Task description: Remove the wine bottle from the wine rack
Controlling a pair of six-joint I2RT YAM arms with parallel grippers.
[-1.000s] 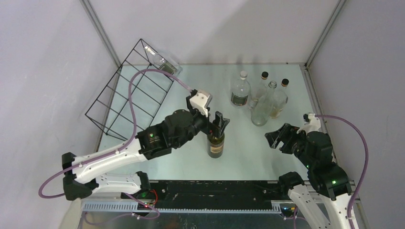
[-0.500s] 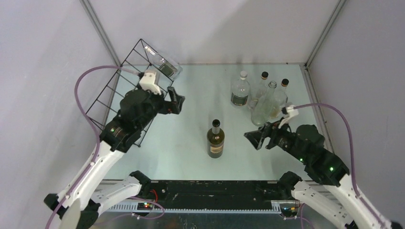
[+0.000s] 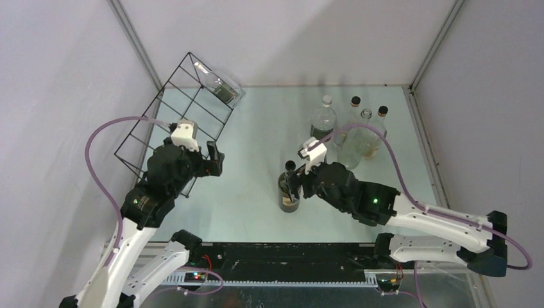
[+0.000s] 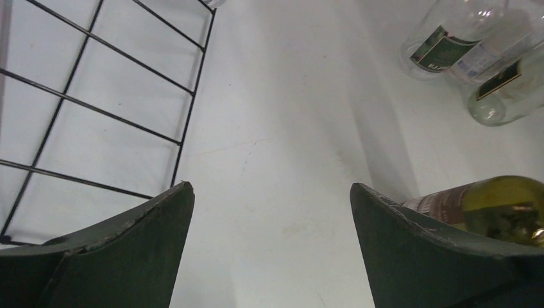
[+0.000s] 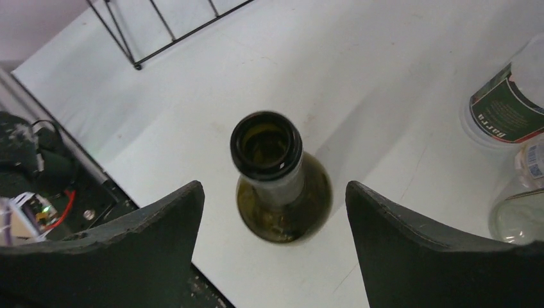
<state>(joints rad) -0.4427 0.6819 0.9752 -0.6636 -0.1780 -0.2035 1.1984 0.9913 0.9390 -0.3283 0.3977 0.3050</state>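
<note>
The wine bottle, dark green and uncorked, stands upright on the tabletop near the middle of its near edge, well apart from the wine rack at the far-left corner. A clear bottle lies on the rack's far end. The left gripper hangs by the rack's near side, fingers wide open and empty. A careless sweep there could snag a wire, drag the frame and roll the clear bottle off. The cluster of glass bottles toward the far-right corner stands near the right arm's cable, which could knock them. The right gripper has its fingers open astride the wine bottle's neck. Closing off-centre could topple the bottle toward the near edge.
</note>
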